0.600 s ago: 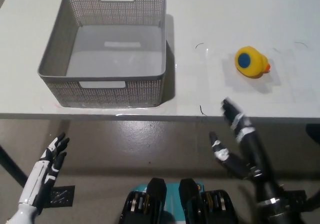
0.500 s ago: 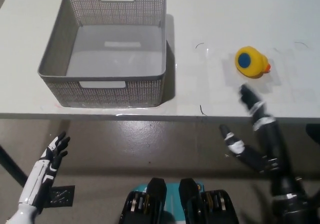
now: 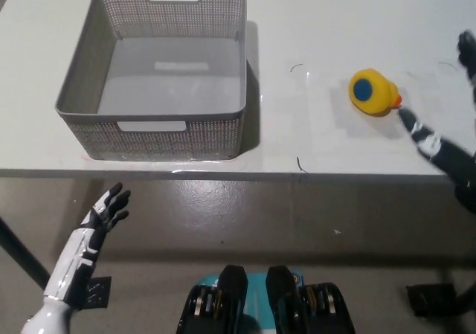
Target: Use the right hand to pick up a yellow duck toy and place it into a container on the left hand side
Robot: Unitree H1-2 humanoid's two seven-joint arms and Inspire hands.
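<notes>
White tabletop (image 3: 335, 21) carried a grey mesh plastic basket (image 3: 82, 81) at left and, well apart to its right, a yellow rubber duck toy (image 3: 374, 91). The black right hand (image 3: 446, 118), fingers spread, flanked the duck; the white left hand (image 3: 104, 213) hung open below the table edge.

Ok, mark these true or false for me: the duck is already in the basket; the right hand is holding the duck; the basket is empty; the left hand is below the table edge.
The yellow duck is in the grey basket: false, it lies on the white table, right of the basket.
The right hand holds the duck: false, it is open beside it.
The basket is empty: true.
The left hand is below the table edge: true, open.
</notes>
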